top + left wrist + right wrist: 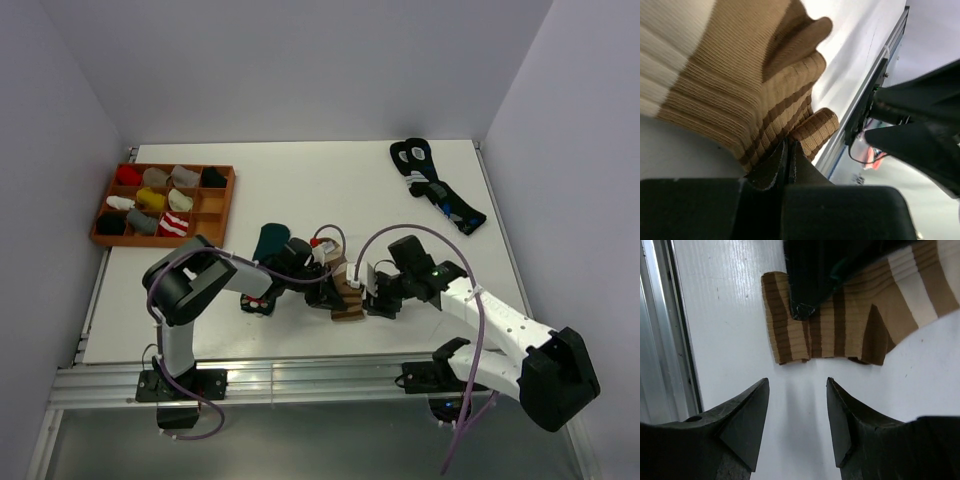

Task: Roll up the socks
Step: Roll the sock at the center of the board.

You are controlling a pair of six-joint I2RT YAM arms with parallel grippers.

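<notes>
Near the front edge of the white tabletop (300, 190), between the two arms: a brown soft-knit sock with cream horizontal stripes (348, 297), partly folded on itself.

Left gripper (788, 150): fingers pressed together, pinching a fold of the sock's ribbed edge. From the right wrist view, seen as a black tip resting on top of the striped knit.

Right gripper (797, 385): jaws apart, holding nothing. Pointed at the sock's brown-banded end from just beside it, with a strip of bare tabletop between fingertips and fabric.

From overhead, sock flanked by both grippers, left one on its left, right one on its right.

Just behind the left arm: a dark green sock (270, 243).

Well apart, in the far right corner: black socks with blue-and-white marks (440, 190).

At far left: a wooden compartment tray (210, 205) holding rolled socks in several colours.
</notes>
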